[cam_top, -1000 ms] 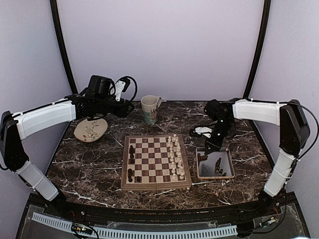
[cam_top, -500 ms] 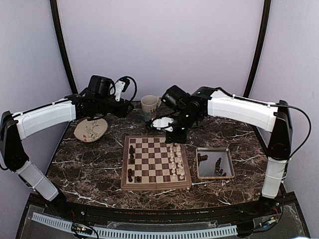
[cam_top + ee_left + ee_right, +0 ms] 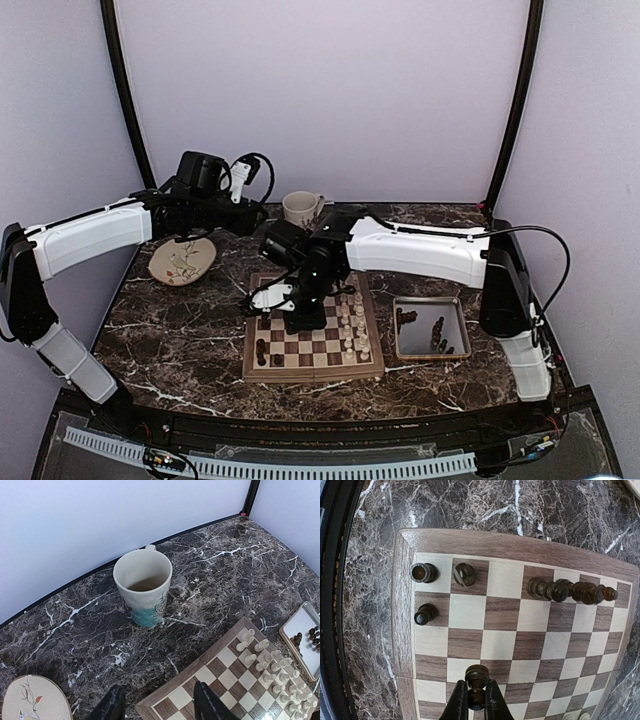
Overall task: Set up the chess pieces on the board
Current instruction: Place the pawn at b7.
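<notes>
1. The right gripper is clenched on one small dark brown wooden chess piece. It holds the piece over the square checkered wooden chessboard, toward the board's 9 o'clock side.
2. Other dark brown chessmen stand along the board's 9 o'clock edge. More sit in the shiny rectangular metal tray at the board's 3 o'clock.
3. Cream-white chessmen fill the board's 3 o'clock columns.
4. The left gripper hangs released and empty at the board's 11 o'clock, near the cream ceramic mug.

no readable text, labels, brands, numbers or signs anywhere in view
</notes>
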Controlling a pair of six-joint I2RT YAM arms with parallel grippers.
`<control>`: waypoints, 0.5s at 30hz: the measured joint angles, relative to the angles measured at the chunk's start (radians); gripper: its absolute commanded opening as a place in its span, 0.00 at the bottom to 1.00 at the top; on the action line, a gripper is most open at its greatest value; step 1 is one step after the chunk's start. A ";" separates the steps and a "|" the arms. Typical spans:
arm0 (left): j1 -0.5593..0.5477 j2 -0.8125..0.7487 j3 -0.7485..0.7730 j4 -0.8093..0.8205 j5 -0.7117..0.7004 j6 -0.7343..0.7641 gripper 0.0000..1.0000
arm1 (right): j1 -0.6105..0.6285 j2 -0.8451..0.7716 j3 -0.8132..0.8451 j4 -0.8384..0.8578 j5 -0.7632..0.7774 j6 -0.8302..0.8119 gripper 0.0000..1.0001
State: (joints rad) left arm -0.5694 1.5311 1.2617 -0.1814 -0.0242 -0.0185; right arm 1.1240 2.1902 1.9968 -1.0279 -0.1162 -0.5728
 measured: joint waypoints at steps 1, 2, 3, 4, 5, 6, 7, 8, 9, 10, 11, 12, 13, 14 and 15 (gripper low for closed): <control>0.000 0.000 0.000 0.000 -0.001 0.000 0.49 | 0.004 0.012 0.013 -0.003 -0.003 -0.002 0.04; 0.000 -0.001 0.000 0.000 -0.002 0.000 0.49 | 0.008 0.024 0.024 -0.005 -0.005 -0.003 0.04; 0.000 -0.002 0.000 0.000 -0.003 0.000 0.49 | 0.012 0.034 0.034 -0.008 -0.007 -0.006 0.04; 0.000 -0.003 0.000 0.000 -0.003 0.000 0.49 | 0.017 0.049 0.047 -0.013 -0.008 -0.010 0.04; 0.000 -0.004 0.000 0.000 -0.003 0.000 0.49 | 0.021 0.060 0.056 -0.016 -0.009 -0.013 0.04; 0.000 -0.005 0.000 0.000 -0.003 0.000 0.49 | 0.025 0.071 0.068 -0.021 -0.011 -0.015 0.04; 0.000 -0.006 0.000 0.000 -0.003 0.000 0.49 | 0.029 0.084 0.077 -0.021 -0.011 -0.018 0.04; 0.000 -0.006 0.000 0.000 -0.003 0.001 0.49 | 0.032 0.092 0.083 -0.022 -0.014 -0.019 0.04; 0.000 -0.007 0.000 0.000 -0.003 0.001 0.49 | 0.035 0.102 0.089 -0.023 -0.015 -0.021 0.05; 0.000 -0.007 0.000 0.000 -0.003 0.001 0.49 | 0.036 0.108 0.090 -0.024 -0.016 -0.022 0.04; 0.000 -0.007 0.000 0.000 -0.003 0.001 0.49 | 0.037 0.112 0.090 -0.026 -0.017 -0.024 0.04; 0.000 -0.007 0.000 0.000 -0.003 0.001 0.49 | 0.038 0.116 0.092 -0.027 -0.018 -0.025 0.05; 0.000 -0.007 0.000 0.000 -0.003 0.002 0.49 | 0.039 0.118 0.092 -0.027 -0.019 -0.026 0.05; 0.000 -0.007 0.000 0.000 -0.003 0.003 0.49 | 0.039 0.119 0.092 -0.028 -0.019 -0.029 0.05; 0.000 -0.007 0.000 0.000 -0.003 0.003 0.49 | 0.039 0.120 0.094 -0.028 -0.019 -0.029 0.05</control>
State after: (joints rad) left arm -0.5694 1.5238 1.2617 -0.1814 -0.0273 -0.0154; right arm 1.1625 2.3104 2.0907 -1.0557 -0.1352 -0.6018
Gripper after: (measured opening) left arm 0.486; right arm 0.080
